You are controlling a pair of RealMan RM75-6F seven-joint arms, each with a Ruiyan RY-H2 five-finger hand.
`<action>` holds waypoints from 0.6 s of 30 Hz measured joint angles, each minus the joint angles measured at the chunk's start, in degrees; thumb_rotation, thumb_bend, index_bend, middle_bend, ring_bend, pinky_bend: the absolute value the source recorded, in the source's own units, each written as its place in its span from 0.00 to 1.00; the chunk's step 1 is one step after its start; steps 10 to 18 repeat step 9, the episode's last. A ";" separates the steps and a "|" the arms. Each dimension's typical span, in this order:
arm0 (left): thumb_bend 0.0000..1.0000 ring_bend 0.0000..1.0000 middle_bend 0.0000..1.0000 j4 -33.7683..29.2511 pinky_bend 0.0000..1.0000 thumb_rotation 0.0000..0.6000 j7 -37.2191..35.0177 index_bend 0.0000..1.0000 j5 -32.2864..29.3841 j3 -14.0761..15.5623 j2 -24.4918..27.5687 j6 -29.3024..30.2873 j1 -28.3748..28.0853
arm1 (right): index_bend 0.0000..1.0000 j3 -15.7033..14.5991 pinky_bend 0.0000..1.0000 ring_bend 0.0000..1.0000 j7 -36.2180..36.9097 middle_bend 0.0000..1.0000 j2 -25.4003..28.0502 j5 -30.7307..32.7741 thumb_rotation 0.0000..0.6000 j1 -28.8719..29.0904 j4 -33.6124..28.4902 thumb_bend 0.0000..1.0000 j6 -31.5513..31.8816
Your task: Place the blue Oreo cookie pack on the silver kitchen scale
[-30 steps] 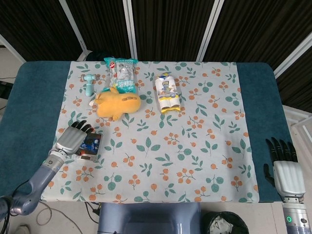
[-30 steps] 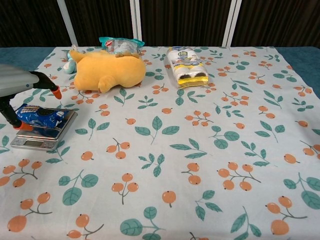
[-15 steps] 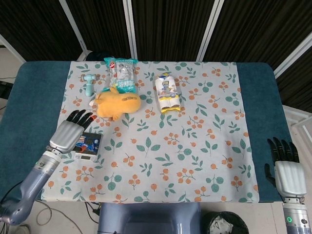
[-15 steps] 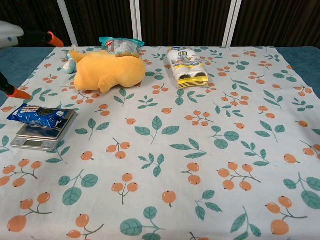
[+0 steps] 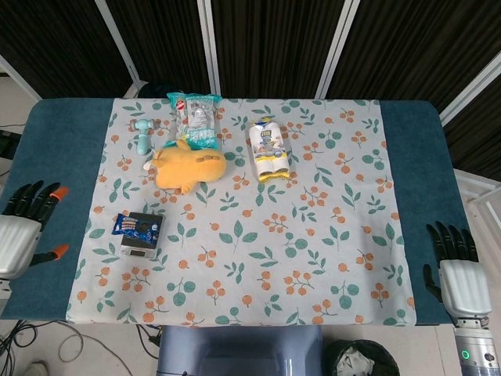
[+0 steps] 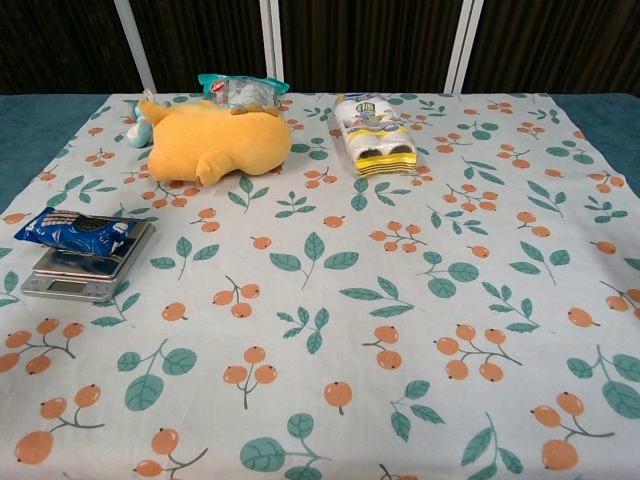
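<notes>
Left hand (image 5: 22, 231) empty, fingers spread, well clear of blue Oreo pack (image 5: 136, 226) lying atop silver scale (image 5: 138, 243); right hand (image 5: 456, 274) likewise empty, fingers apart.

My table (image 5: 423, 157), under even light.
Behind the table I see black curtains (image 5: 274, 47) split by white posts (image 5: 205, 47).

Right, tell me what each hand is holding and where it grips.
Nothing is held. The left hand and right hand are both open; the Oreo pack lies on the scale.
</notes>
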 measured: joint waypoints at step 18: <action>0.10 0.00 0.08 9.47 0.08 1.00 -9.80 0.09 1.26 0.92 -3.19 -1.58 0.95 | 0.00 0.20 0.00 0.01 0.39 0.07 0.17 0.06 1.00 -0.16 -0.03 0.59 0.38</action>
